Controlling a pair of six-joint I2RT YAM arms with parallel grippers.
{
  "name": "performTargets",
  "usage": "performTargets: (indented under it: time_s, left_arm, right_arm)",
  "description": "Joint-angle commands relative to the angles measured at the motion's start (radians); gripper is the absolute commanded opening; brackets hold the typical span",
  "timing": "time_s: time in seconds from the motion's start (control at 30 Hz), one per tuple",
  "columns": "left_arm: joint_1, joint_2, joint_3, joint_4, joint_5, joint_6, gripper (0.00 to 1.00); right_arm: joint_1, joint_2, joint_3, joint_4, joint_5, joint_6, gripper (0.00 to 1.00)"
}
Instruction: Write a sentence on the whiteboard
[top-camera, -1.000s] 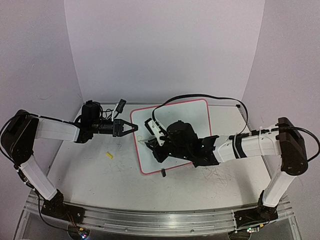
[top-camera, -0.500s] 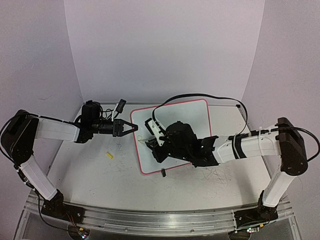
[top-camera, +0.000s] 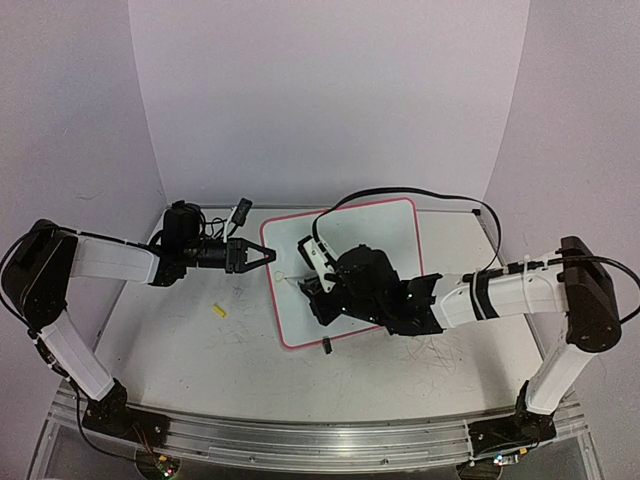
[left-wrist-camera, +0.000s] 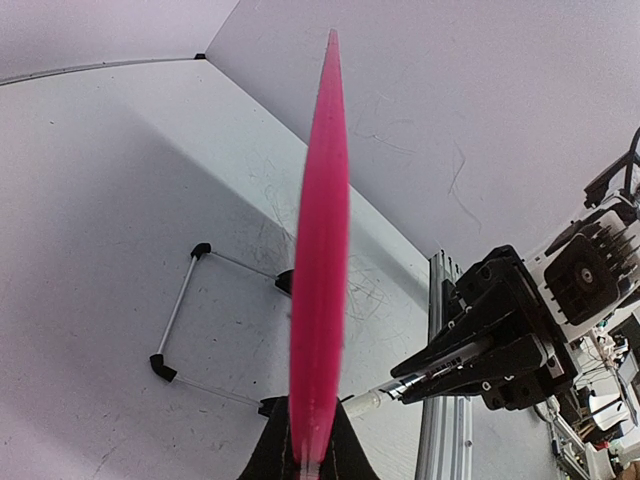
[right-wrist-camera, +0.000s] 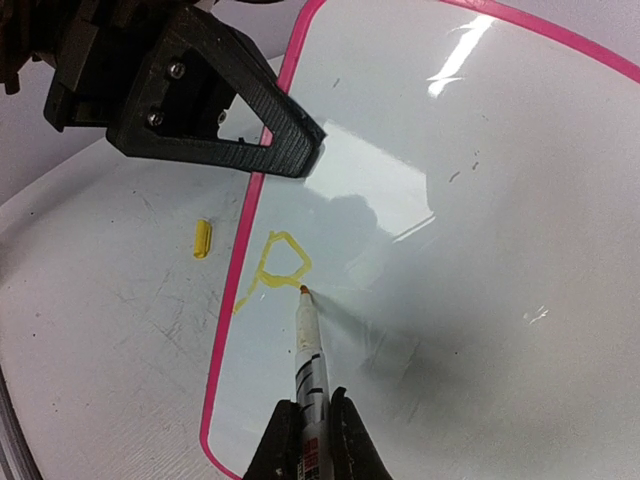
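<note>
Marker (right-wrist-camera: 309, 352) tip touches whiteboard (right-wrist-camera: 480, 200) beside a yellow letter (right-wrist-camera: 281, 262) (P-like), gripped by right hand (right-wrist-camera: 312, 428); left hand (top-camera: 262, 255) clamps the whiteboard's rim.

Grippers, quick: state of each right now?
Left gripper: shut on the whiteboard, gripping its pink rim.
Right gripper: shut on the marker.

Ahead-left of the right gripper (right-wrist-camera: 305, 418) and its marker (right-wrist-camera: 309, 350), the left gripper (right-wrist-camera: 290, 150) on the whiteboard (right-wrist-camera: 480, 250) rim bars the way; a yellow cap (right-wrist-camera: 202, 238) lies farther left. Rightward, the whiteboard is free.
</note>
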Motion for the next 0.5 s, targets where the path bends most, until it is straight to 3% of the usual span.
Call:
performTargets:
  time_s: [0.0,0.47]
  left_arm:
    - [-0.003,-0.002,0.018,0.034,0.034,-0.010,0.00]
    - [-0.003,0.002,0.019,0.033,0.036,-0.008,0.00]
  right_arm:
    - [-0.016,-0.022,-0.019,-0.029,0.060,0.020,0.00]
    - [-0.016,-0.020,-0.034,-0.043,0.017,0.036,0.00]
